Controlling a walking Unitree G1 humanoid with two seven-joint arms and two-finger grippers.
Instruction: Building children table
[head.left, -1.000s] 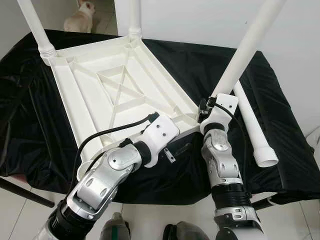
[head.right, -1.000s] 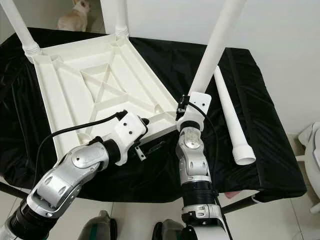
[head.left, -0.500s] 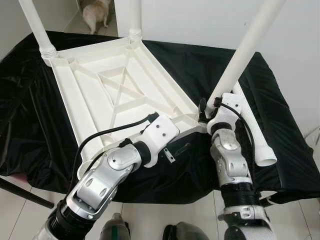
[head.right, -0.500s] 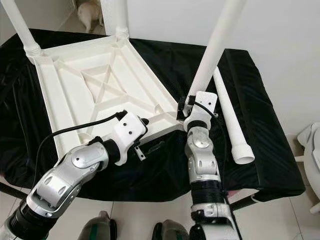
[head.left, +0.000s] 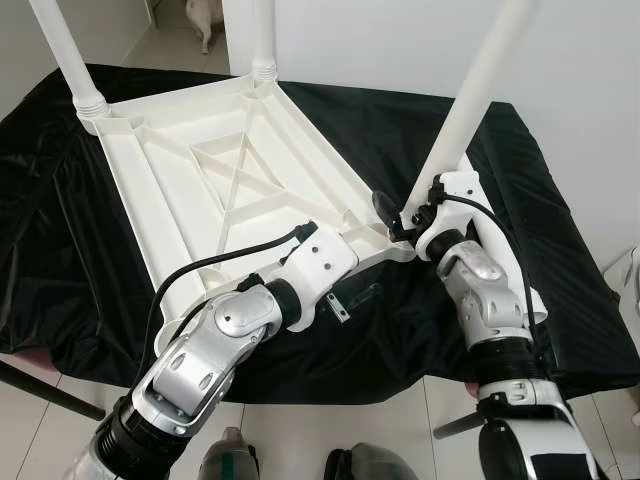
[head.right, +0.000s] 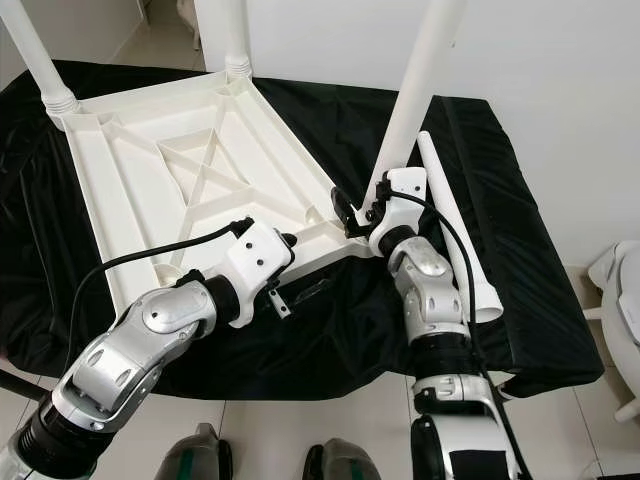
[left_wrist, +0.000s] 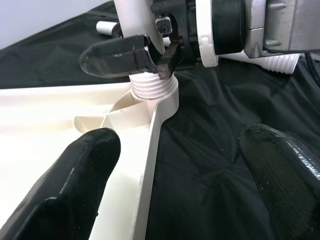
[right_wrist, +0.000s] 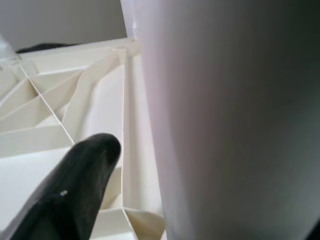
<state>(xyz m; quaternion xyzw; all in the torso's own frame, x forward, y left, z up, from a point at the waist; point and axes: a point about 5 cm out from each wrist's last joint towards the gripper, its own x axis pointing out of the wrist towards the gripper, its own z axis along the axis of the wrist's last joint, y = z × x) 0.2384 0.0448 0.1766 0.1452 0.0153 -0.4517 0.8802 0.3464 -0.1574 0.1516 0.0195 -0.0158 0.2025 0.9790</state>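
Your right arm has swung outward to the right since a second ago, though its right gripper (head.left: 407, 222) remains at the foot of the third white plastic tube leg (head.left: 462, 120), fingers open around it just above the threaded collar where it enters the near right corner socket, a pose that looks meant for turning the leg home. Your left gripper (left_wrist: 175, 165) has its two black fingers spread apart, straddling the near edge of the upturned white ribbed plastic tabletop (head.left: 230, 190), probably to steady it against that twisting. Two more white legs (head.left: 62, 50) already stand in the far corner sockets, so you are likely well past halfway. One loose white tube leg (head.right: 455, 250) lies on the black cloth-covered table (head.left: 60, 250) just beside your right arm, within reach for the near left socket.
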